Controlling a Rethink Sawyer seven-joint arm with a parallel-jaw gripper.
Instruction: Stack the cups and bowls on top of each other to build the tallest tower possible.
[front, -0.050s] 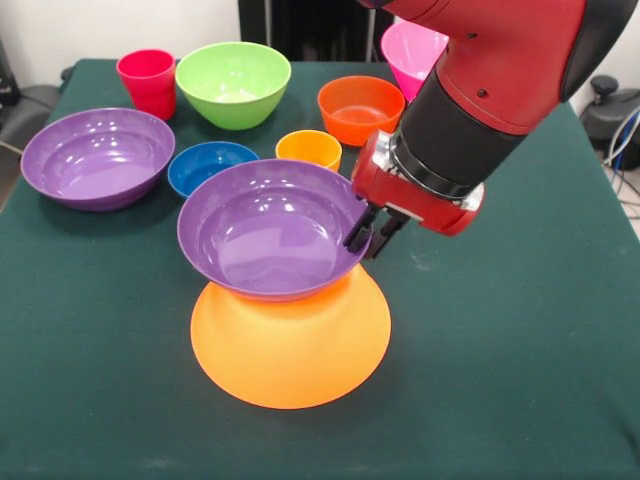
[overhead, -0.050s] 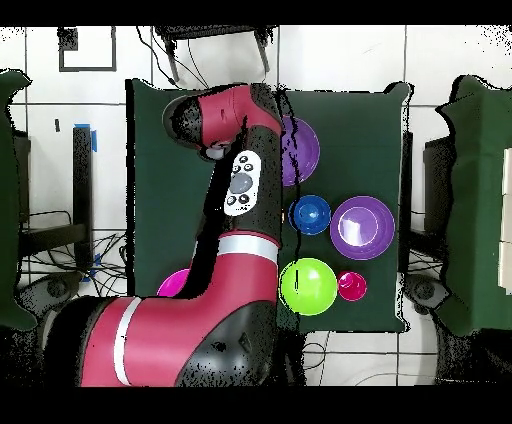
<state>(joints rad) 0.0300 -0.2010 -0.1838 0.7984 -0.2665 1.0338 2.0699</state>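
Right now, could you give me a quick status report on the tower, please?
Pincer shut on rim of purple bowl. That bowl sits upright on inverted yellow-orange bowl. Blue bowl and orange cup close behind tower.

Front view: low and close across the green table (front, -0.050s: 520, 330), facing the arm (front, -0.050s: 490, 90), angled down on the purple bowl (front, -0.050s: 270, 225) beside the gripper (front, -0.050s: 372, 232). Overhead view: high, straight down, taking in the whole table (overhead, -0.050s: 380, 120) plus surrounding floor. Shared: tabletop, arm (overhead, -0.050s: 235, 200), green bowl (front, -0.050s: 233, 82) (overhead, -0.050s: 307, 286), blue bowl (front, -0.050s: 208, 165) (overhead, -0.050s: 310, 214).
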